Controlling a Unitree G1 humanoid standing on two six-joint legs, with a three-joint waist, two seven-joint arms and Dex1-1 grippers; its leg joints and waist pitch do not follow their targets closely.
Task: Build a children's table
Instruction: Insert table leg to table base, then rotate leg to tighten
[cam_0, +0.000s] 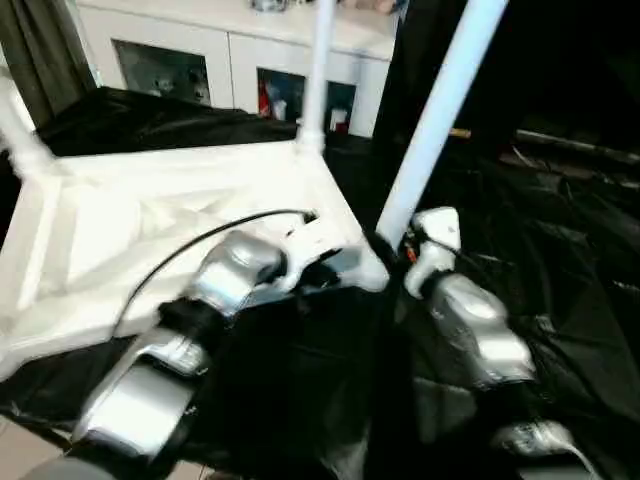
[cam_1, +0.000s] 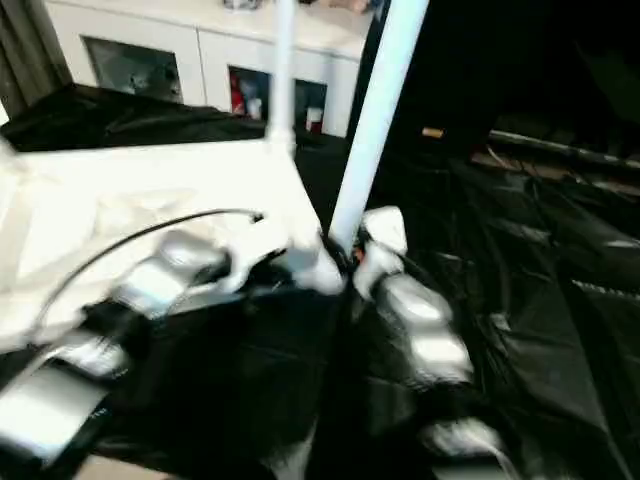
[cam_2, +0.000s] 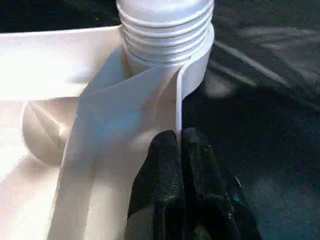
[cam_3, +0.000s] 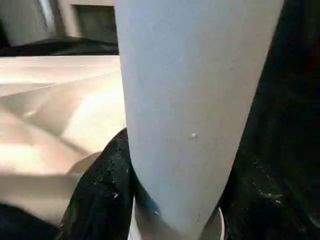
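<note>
Tabletop (cam_0: 150, 230), white, ribbed underside up, lies on black sheeting (cam_0: 560, 260) across the left half of the frame. We count one leg (cam_0: 318, 70) upright in its far corner socket at upper centre, and a second leg (cam_0: 440, 110) leaning at the near corner. Right gripper (cam_3: 175, 200): fingers clasp that second leg near its base. Left gripper (cam_2: 180, 165): fingers pressed together, against the tabletop's rim, just below the ribbed corner socket (cam_2: 165, 30).

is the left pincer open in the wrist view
No, the left pincer has its two black fingers pressed together, pinching the thin edge of the table top.
</note>
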